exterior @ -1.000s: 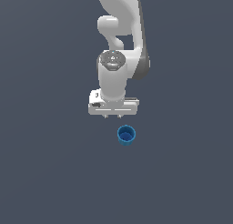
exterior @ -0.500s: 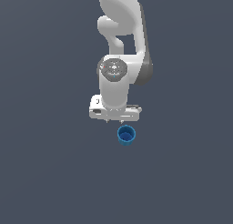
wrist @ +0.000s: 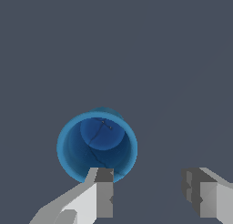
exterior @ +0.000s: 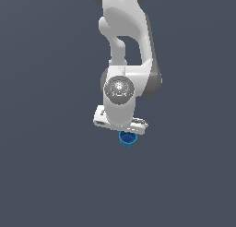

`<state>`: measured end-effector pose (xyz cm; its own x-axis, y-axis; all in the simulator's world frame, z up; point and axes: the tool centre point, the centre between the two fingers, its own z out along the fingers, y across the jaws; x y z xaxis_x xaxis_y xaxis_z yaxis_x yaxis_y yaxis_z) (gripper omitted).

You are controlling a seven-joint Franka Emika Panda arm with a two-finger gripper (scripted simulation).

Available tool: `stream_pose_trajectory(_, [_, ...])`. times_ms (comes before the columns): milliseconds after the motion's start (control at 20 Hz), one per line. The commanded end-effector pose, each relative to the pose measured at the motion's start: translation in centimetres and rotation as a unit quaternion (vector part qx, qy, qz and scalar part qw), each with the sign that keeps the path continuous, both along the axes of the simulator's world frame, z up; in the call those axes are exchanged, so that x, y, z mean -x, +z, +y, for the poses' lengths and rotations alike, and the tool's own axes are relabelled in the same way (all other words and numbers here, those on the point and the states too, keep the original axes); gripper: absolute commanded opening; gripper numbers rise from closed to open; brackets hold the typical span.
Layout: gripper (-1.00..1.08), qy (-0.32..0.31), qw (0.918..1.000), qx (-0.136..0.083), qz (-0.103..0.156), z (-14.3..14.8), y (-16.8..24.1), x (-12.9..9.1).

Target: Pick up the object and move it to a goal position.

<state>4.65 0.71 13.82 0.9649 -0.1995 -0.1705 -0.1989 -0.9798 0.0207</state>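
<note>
Exterior view. Item: blue cup (exterior: 127, 139), upright on the plain grey floor (exterior: 46, 175), just below the arm's wrist, partly covered by it. Change noted: against the two earlier renders, the arm has come lower and further over the cup; a clear gap separated hand and cup before, and now the gripper (exterior: 123, 128) overlaps the cup's upper rim. Judgement: the approach is closing, grasp not yet made, cup unmoved. Arm pose: links stacked nearly vertical, wrist bent downward, hand pointing at the floor. Fingers are hidden by the hand here.

Wrist view. Item: cup (wrist: 97, 146), seen from above, open mouth showing, interior base visible. Gripper (wrist: 148, 191): fingers spread wide, nothing between them. One fingertip (wrist: 103, 191) overlaps the cup's near rim; the other fingertip (wrist: 200, 193) stands well apart to the side. Judgement: the cup lies off-centre, beside the gap rather than in it; a sideways correction seems needed before descent, or a finger could strike the rim and tip it.
</note>
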Motion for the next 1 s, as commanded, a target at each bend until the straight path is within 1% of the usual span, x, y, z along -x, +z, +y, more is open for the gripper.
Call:
stream_pose_trajectory(0, [0.28,-0.018,0.9998,-0.001,0.013,0.5,-0.3,-0.7])
stream_pose_trajectory(450, [0.28,-0.078,0.9953,0.000,0.058,2.4,-1.5,-2.4])
stream_pose_trajectory(950, [0.28,-0.137,0.9844,0.006,0.110,4.7,-2.9,-3.2])
